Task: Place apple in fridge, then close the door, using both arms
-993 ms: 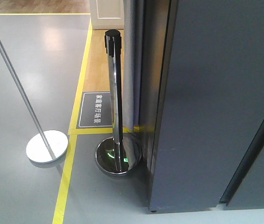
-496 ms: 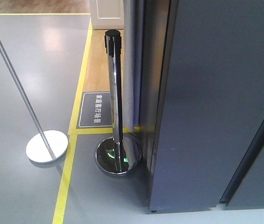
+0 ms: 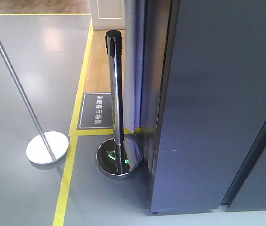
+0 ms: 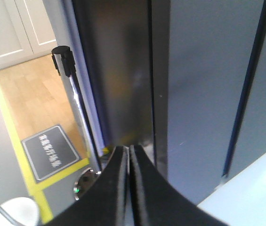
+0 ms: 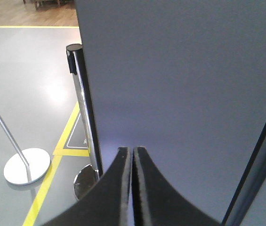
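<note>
The fridge (image 3: 217, 94) fills the right of the front view as flat dark grey panels, with a dark seam (image 3: 257, 141) between two of them. No white interior shows, and I cannot tell which panel is the door. The apple is out of view. My left gripper (image 4: 128, 148) is shut and empty, pointing at the fridge's left front edge (image 4: 158, 84). My right gripper (image 5: 132, 149) is shut and empty, facing a flat grey panel (image 5: 180, 75) of the fridge. Neither gripper shows in the front view.
A chrome barrier post (image 3: 115, 94) with a black cap stands on its round base (image 3: 119, 157) just left of the fridge. A second thin post leans on a white disc base (image 3: 48, 147). Yellow floor tape (image 3: 67, 179) and a dark floor sign (image 3: 96, 110) lie nearby.
A dark part of an arm at the left edge of the front view has moved up and out of the frame. The fridge and posts have not moved.
</note>
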You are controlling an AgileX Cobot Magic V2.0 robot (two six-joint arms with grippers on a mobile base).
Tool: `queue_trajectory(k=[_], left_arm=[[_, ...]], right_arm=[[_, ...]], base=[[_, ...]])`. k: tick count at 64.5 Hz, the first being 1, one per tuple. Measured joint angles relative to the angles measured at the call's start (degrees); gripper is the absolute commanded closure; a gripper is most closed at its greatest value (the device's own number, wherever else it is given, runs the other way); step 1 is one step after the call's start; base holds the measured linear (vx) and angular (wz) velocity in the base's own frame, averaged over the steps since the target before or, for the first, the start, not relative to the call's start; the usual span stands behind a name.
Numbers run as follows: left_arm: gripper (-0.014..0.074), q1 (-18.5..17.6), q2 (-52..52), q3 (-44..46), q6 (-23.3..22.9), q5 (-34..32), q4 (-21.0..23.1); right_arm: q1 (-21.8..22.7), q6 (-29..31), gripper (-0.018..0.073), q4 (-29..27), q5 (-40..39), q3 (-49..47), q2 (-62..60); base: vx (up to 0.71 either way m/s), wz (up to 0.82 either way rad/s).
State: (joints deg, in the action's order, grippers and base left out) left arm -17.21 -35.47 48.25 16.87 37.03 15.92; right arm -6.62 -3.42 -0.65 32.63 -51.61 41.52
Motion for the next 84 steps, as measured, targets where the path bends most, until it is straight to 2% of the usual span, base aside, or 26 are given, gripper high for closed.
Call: queue_trajectory(k=[10,22,35,84], left_arm=[[0.0603,0.00,3.73,-4.06,5.02,-1.33,0.28],[0.0603,0.00,12.07,-15.60,5.44,-8.25,3.06],[0.0603,0.00,18.50,-25.65,5.43,-10.04,3.29],[0.0602,0.00,20.15,-27.20,5.43,-11.01,3.23]], right_arm=[[0.00,1.46,0.0568,-0.15,-4.32,9.51,-6.83],[0.00,2.62,0.0568,-0.15,-7.63,20.13,-13.41],[0.00,2.82,0.0568,-0.22,-7.87,24.99,-15.83],[0.00,3.01,0.0568,-0.22,-7.71,25.46,-15.83]], base=[[0.00,0.00],[0.00,0.00],[0.00,0.00],[0.00,0.00]])
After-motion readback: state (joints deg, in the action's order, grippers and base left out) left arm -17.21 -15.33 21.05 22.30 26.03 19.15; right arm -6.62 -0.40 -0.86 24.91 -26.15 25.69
